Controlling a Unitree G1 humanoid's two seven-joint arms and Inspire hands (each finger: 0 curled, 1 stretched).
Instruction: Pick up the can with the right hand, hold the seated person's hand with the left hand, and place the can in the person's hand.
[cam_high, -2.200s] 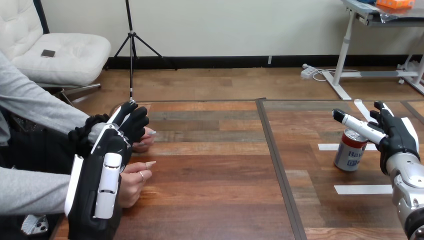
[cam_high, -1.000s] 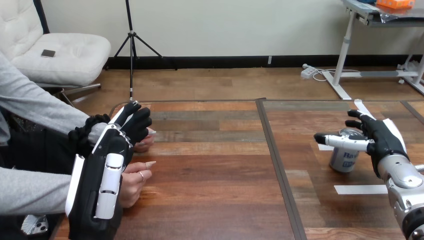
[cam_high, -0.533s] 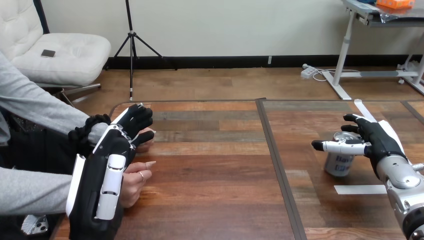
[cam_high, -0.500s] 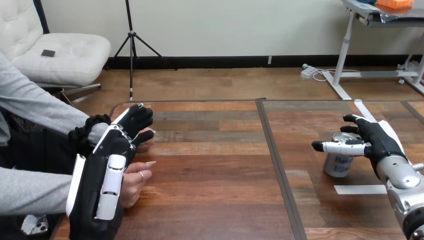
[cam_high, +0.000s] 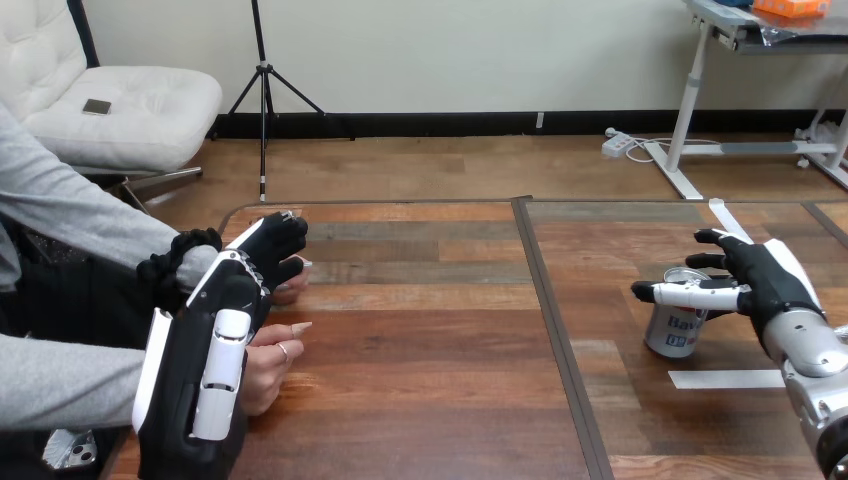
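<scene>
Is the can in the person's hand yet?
No: the can is at the table's right side at the right robot hand, far from the person's hands at the left.

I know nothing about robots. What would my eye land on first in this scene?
Probably the large black-and-white mechanical left hand at the table's left side, lying over the seated person's upper hand. Next, at the right, the robot's right hand has its thumb and fingers round a silver-and-blue drink can, near a white tape strip on the brown wooden table.
</scene>
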